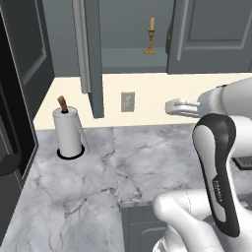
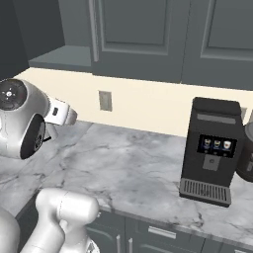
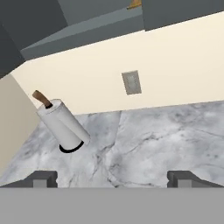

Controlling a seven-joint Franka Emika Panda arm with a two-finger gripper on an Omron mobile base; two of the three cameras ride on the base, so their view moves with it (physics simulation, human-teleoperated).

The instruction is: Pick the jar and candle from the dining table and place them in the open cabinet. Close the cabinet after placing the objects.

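Note:
The candle (image 1: pixel 151 35), a pale stick on a golden holder, stands upright on the inner shelf of the open cabinet (image 1: pixel 125 54). A sliver of the candle's base (image 3: pixel 134 4) shows at the top of the hand view. One cabinet door (image 1: pixel 91 54) hangs open to the left of the shelf. My gripper (image 1: pixel 170 106) hovers below the cabinet, over the marble counter (image 1: pixel 98 172), a good way from the candle. In the hand view my gripper (image 3: pixel 113 179) is open with nothing between its fingertips (image 3: pixel 43 178). The jar and the dining table are out of view.
A paper towel roll (image 1: pixel 68 132) stands at the counter's back left, beside a tall dark unit (image 1: pixel 15 108). A wall outlet (image 1: pixel 127 101) sits on the cream backsplash. A black coffee machine (image 2: pixel 212 148) stands on the counter to the right. My own arm (image 1: pixel 219 162) crosses the right foreground.

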